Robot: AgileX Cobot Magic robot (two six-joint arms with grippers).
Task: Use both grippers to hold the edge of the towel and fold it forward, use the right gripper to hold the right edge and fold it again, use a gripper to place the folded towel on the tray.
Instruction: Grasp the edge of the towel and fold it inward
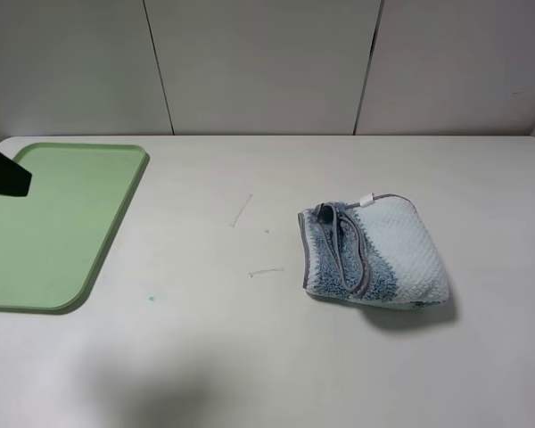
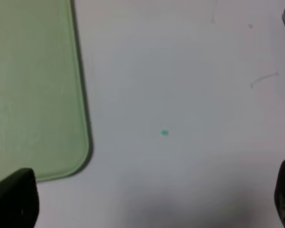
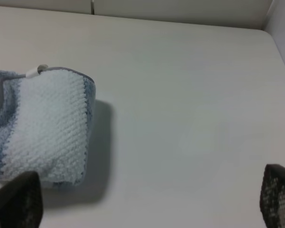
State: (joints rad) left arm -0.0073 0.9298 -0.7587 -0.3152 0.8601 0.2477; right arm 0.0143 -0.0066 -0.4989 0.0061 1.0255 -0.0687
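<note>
The towel (image 1: pixel 374 254) lies folded into a small bundle on the white table, right of centre, with blue and white stripes, a grey hem (image 1: pixel 352 259) and a white tag (image 1: pixel 366 201) at its far corner. The light-green tray (image 1: pixel 53 223) sits at the far left with nothing on it. A black part of my left arm (image 1: pixel 4 169) hangs over the tray. In the left wrist view my left gripper (image 2: pixel 152 194) is open above bare table beside the tray (image 2: pixel 33 85). My right gripper (image 3: pixel 147 199) is open, holding nothing, with the towel (image 3: pixel 42 123) just off one finger (image 3: pixel 16 199).
A small teal spot (image 1: pixel 151 299) marks the table between tray and towel, also in the left wrist view (image 2: pixel 164 132). Faint scratch lines (image 1: pixel 266 271) lie near the middle. White wall panels (image 1: pixel 267 62) close the back edge. The right arm is outside the exterior view.
</note>
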